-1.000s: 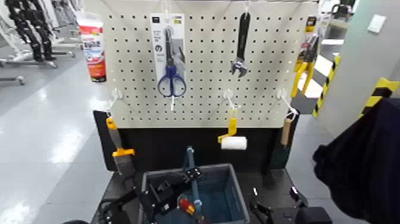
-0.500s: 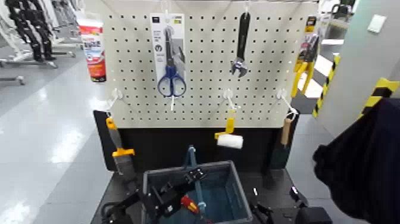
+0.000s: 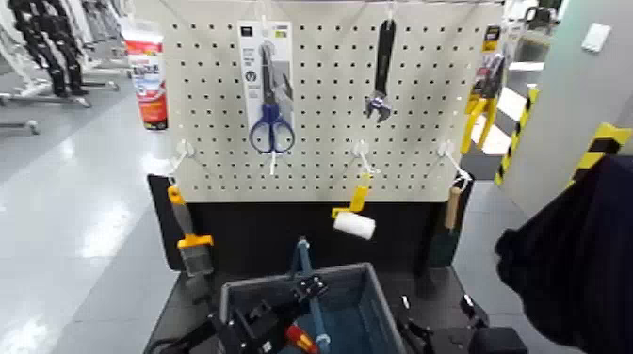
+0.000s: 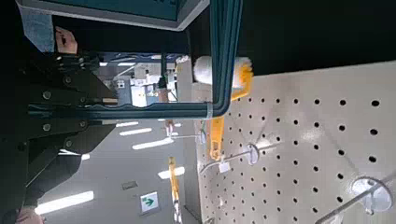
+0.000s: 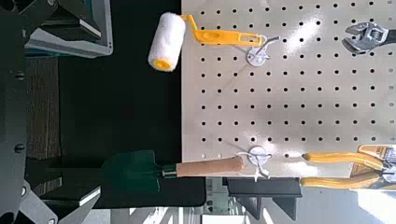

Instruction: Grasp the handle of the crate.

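Note:
The crate (image 3: pixel 379 299), with a grey rim and teal mesh sides, stands at the bottom middle of the head view below the pegboard. Its thin teal handle (image 3: pixel 302 258) stands upright across its middle. My left gripper (image 3: pixel 303 288) reaches in from the left and is closed on the handle near its top. In the left wrist view the handle (image 4: pixel 225 56) runs beside the dark fingers, with the crate's rim (image 4: pixel 112 11) at the picture's edge. My right gripper (image 3: pixel 429 335) rests low at the right of the crate.
On the pegboard (image 3: pixel 320 151) hang a scissors pack (image 3: pixel 267 89), a wrench (image 3: pixel 381 71), yellow pliers (image 3: pixel 482 94), a yellow paint roller (image 3: pixel 353 218), an orange-handled brush (image 3: pixel 188 247) and a trowel (image 3: pixel 450 218). A person's dark sleeve (image 3: pixel 575 254) fills the right side.
The crate has shifted with the left gripper and now sits a little nearer and lower. The paint roller has swung to the left on its hook.

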`<state>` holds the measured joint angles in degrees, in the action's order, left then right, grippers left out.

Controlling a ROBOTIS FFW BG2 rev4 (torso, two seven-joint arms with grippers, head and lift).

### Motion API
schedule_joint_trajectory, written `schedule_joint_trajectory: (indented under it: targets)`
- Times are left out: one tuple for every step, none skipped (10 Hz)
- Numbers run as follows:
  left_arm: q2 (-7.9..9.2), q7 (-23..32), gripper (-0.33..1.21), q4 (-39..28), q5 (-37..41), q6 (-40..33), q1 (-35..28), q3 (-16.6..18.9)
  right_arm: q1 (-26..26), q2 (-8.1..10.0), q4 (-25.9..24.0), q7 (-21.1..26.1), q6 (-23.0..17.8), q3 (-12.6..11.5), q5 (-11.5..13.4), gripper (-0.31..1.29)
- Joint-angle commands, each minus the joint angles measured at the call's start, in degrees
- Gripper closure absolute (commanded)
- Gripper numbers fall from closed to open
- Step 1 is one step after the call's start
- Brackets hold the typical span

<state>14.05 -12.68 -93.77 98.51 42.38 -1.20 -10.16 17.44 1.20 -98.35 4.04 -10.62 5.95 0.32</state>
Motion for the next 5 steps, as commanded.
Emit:
schedule_joint_trajectory:
  targets:
    - [1.33, 5.12, 1.18, -7.39, 3.97, 1.38, -3.29, 2.16, -0.13, 0.03, 0.09, 0.09, 0.07, 0.2, 0.3, 0.14]
    - [2.3, 7.15, 1.18, -9.67, 6.16, 0.95, -4.25, 1.99, -0.22, 0.03, 0.09, 0.09, 0.07, 0.2, 0.39, 0.14]
    - [2.82, 8.2, 1.18, -10.82, 7.13, 0.33, -5.04, 2.16, -0.22, 0.03, 0.09, 0.18, -0.02, 0.11, 0.39, 0.14]
    - [2.65, 8.38, 1.18, -10.82, 7.66, 0.24, -5.39, 2.16, -0.13, -0.06, 0.09, 0.26, -0.19, 0.2, 0.47, 0.14]
    - [2.47, 8.38, 1.18, -10.55, 7.92, 0.33, -5.39, 1.99, -0.13, -0.06, 0.26, 0.35, -0.54, 0.2, 0.47, 0.14]
